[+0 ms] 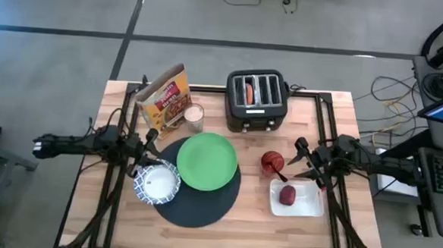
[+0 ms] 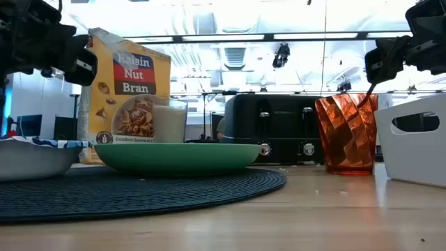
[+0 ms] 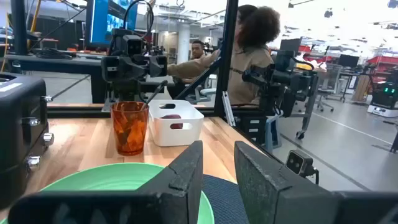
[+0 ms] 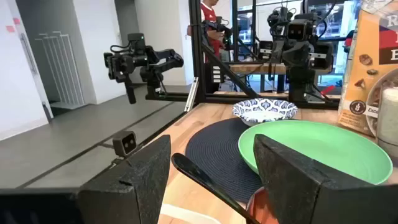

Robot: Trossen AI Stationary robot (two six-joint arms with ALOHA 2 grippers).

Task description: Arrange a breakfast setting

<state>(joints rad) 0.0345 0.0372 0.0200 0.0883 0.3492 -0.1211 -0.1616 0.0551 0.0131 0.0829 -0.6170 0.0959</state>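
Right pincer [image 1: 302, 160] just beside red cup [image 1: 272, 163]

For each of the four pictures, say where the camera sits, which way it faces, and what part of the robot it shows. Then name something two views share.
High view: overhead, straight down; both arms, green plate, toaster.
Low view: table height, level across the placemat to the red cup; grippers at the upper corners.
Left wrist view: past the left gripper towards the white tray.
Right wrist view: past the right gripper, open short of a dark handle, towards the bowl.
Shared: all four show the plate.
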